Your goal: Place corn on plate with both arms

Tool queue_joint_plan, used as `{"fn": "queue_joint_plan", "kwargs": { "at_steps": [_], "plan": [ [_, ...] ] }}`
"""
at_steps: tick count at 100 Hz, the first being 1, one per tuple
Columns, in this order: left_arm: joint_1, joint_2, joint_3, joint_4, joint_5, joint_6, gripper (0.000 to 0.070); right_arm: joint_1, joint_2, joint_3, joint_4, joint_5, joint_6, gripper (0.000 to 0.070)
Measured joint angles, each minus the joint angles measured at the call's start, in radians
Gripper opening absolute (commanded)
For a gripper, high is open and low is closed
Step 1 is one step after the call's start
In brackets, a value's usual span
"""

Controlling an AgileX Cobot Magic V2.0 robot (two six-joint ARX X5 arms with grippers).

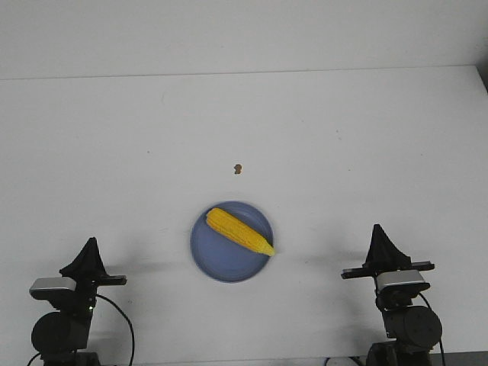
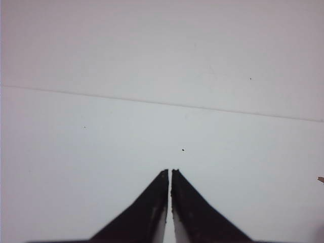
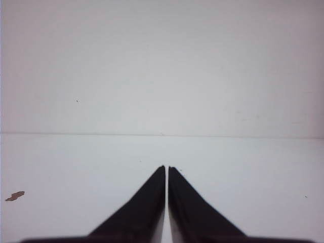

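Bright, even light, faint soft shadows, slightly soft focus.

Front view looks down over the table (image 1: 114, 137); wrist views skim it low.

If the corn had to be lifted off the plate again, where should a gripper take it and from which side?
Probably the thick middle of the corn, coming down from above with the fingers closing across its width. It lies flat and diagonal on the blue plate, blunt end far-left, pointed tip over the near-right rim. The tapered tip would likely slip, and the raised rim hinders a low sideways approach.
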Motion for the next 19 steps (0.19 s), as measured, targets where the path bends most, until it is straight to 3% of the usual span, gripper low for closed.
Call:
{"fn": "queue_joint_plan", "kwargs": {
  "at_steps": [19],
  "plan": [
    [0.0,0.0,0.0,0.0,0.0,0.0,0.0012,0.0,0.0,0.0,0.0,0.0,0.0,0.0013]
  ]
}}
